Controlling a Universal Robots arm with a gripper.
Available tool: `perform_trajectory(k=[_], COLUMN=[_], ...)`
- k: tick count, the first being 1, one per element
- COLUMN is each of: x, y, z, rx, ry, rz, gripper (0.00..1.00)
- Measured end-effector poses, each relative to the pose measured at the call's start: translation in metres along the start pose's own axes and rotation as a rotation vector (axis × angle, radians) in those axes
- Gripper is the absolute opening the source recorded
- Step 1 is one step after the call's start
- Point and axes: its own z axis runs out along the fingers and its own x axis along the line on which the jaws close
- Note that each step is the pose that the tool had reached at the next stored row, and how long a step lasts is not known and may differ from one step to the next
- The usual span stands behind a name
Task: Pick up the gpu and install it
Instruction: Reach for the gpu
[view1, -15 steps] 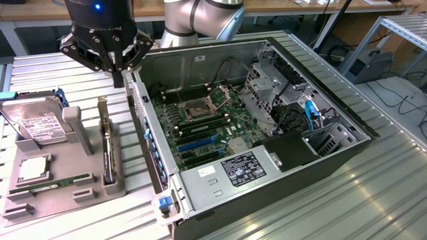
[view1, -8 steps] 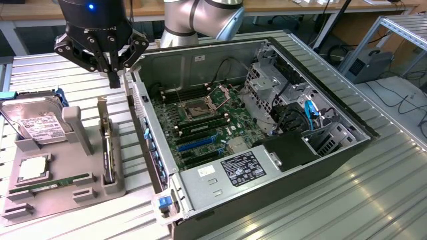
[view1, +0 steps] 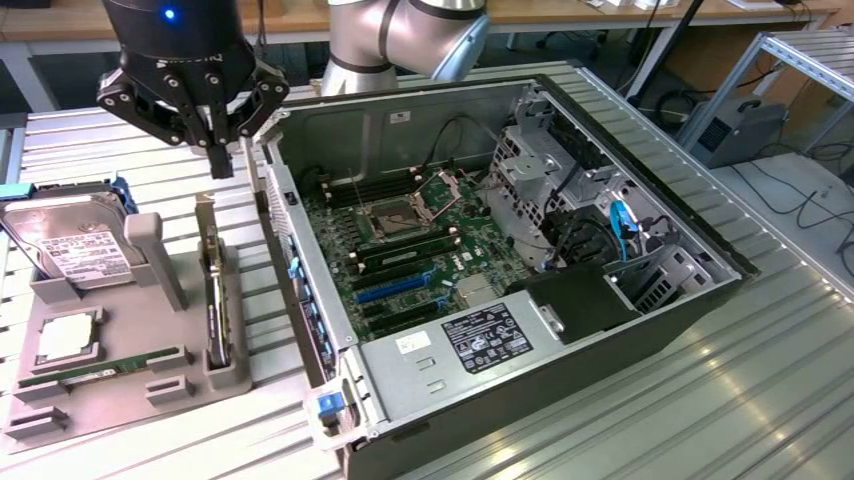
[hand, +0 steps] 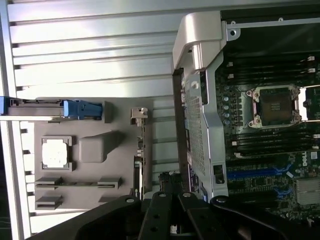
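The gpu (view1: 214, 290) stands on its edge in a slot of the grey holder tray (view1: 120, 400), its silver bracket toward the far end. My gripper (view1: 219, 162) hangs just above that far end with its fingers shut and nothing between them. In the wrist view the gpu (hand: 141, 165) appears edge-on, close to the shut gripper (hand: 170, 186). At the exterior view's right lies the open computer case (view1: 400, 350), motherboard (view1: 414, 250) exposed, with blue expansion slots (view1: 394, 285).
The tray also holds a silver hard drive (view1: 74, 250), a processor chip (view1: 67, 338) and a green memory stick (view1: 100, 368). The case's side wall (view1: 287, 260) rises right beside the gpu. Drive cages and cables (view1: 587, 220) fill the case's right end.
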Motion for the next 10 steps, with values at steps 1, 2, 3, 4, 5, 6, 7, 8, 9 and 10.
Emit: perform_trajectory(k=[1,2,3,4,5,6,7,8,9,10], x=[0.001,0.002,0.003,0.005,0.006,0.007,0.008,0.01,0.011,0.012], y=[-0.0001,-0.0002,-0.0003,-0.0004,-0.0005,-0.0006,-0.0007,-0.0008,-0.0009,-0.001], z=[0.0,-0.0001,-0.0001,-0.0001,-0.0002,-0.0002,-0.0002,-0.0002,-0.0003,-0.0003], rx=[0.0,0.0,0.0,-0.0001,0.0,0.0,0.0,0.0,0.0,0.0], ry=[0.0,0.0,0.0,0.0,0.0,0.0,0.0,0.0,0.0,0.0], rz=[0.0,0.0,0.0,0.0,0.0,0.0,0.0,0.0,0.0,0.0], gripper=[0.11,0.11,0.11,0.11,0.11,0.11,0.11,0.11,0.11,0.11])
